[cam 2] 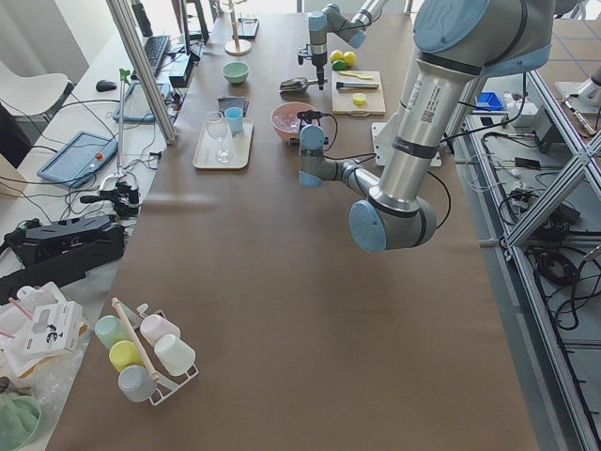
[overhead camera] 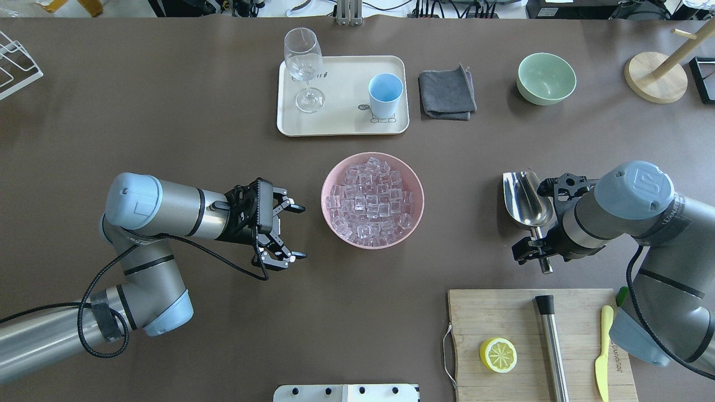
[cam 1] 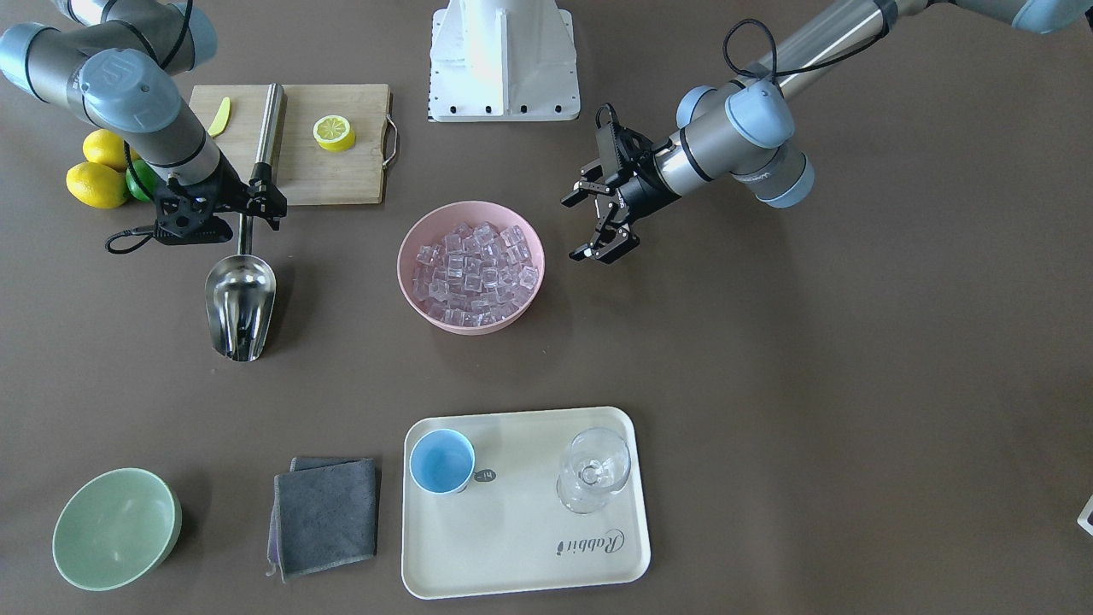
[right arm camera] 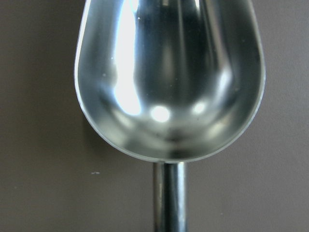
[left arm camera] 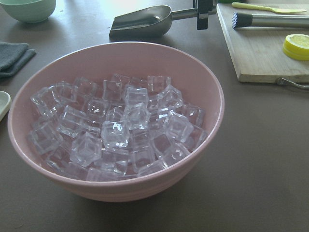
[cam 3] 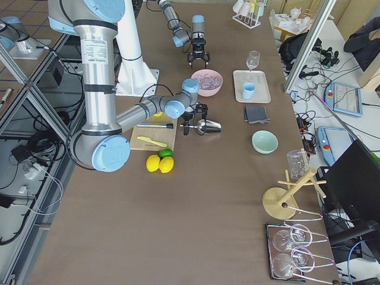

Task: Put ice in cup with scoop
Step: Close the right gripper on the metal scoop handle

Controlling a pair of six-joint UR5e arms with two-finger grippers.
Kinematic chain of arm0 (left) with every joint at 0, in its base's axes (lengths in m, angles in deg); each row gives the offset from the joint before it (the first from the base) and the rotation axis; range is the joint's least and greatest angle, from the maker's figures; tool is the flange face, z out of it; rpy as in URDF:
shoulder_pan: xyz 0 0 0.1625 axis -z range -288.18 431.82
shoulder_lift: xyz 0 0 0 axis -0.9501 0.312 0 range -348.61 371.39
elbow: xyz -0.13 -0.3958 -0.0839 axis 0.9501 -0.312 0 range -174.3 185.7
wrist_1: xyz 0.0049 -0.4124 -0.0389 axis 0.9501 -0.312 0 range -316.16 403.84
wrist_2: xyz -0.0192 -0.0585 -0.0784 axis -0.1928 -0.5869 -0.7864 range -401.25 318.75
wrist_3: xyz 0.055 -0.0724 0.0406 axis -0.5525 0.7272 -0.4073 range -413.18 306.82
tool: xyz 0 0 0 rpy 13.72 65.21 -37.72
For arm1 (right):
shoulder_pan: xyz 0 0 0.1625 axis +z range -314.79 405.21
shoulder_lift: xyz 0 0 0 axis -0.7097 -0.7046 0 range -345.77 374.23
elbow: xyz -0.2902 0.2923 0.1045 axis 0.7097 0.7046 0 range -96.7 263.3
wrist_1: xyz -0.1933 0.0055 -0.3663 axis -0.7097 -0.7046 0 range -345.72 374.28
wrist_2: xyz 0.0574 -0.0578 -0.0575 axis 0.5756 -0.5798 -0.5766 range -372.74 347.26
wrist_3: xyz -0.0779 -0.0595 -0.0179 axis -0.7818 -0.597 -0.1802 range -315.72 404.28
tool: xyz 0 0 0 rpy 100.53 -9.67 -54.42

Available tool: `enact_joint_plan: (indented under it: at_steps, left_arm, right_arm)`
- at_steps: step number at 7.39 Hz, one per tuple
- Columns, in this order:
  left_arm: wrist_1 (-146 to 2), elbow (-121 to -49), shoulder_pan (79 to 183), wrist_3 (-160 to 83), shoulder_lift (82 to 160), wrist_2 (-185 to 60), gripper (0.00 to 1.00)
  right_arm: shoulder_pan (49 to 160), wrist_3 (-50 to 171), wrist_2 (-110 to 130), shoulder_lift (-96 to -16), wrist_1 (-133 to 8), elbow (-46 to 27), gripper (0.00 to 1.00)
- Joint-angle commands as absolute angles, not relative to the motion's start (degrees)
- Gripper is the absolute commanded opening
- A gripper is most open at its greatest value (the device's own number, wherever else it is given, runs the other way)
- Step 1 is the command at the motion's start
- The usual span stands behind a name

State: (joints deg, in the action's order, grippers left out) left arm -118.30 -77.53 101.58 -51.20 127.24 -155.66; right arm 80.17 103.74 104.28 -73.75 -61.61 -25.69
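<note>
Scoop (right arm camera: 169,82) is lying beside the pink bowl (left arm camera: 145,188), thin handle (right arm camera: 166,198) at the right hand's fingers, closure indiscernible.

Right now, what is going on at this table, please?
The right gripper is at the handle of the empty scoop, which lies on the table; whether it has clamped the handle, I cannot tell. The left gripper hovers open beside the pink bowl full of ice. The cup on the tray holds no ice yet.
</note>
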Motion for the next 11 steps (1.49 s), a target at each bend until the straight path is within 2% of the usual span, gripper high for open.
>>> enact_joint_plan:
  at_steps: [1, 2, 3, 11]
  left_arm:
    - [-119.5, -77.6, 101.7, -51.3, 127.9, -150.8, 0.99]
    - [-118.8, -77.5, 101.5, -51.6, 127.9, -151.1, 0.99]
    - [-118.4, -77.5, 101.6, -51.4, 127.9, -151.0, 0.99]
    - [-115.9, -77.4, 101.9, -51.4, 127.8, -150.7, 0.99]
  right_arm:
    - [80.0, 104.1, 104.3, -73.8, -61.6, -25.7, 0.98]
    - [80.1, 104.2, 104.3, -73.8, -61.6, -25.8, 0.66]
    - [80.0, 104.5, 104.3, -74.0, -61.6, -25.9, 0.01]
    - [79.9, 107.9, 104.2, -74.4, -61.4, -28.0, 0.00]
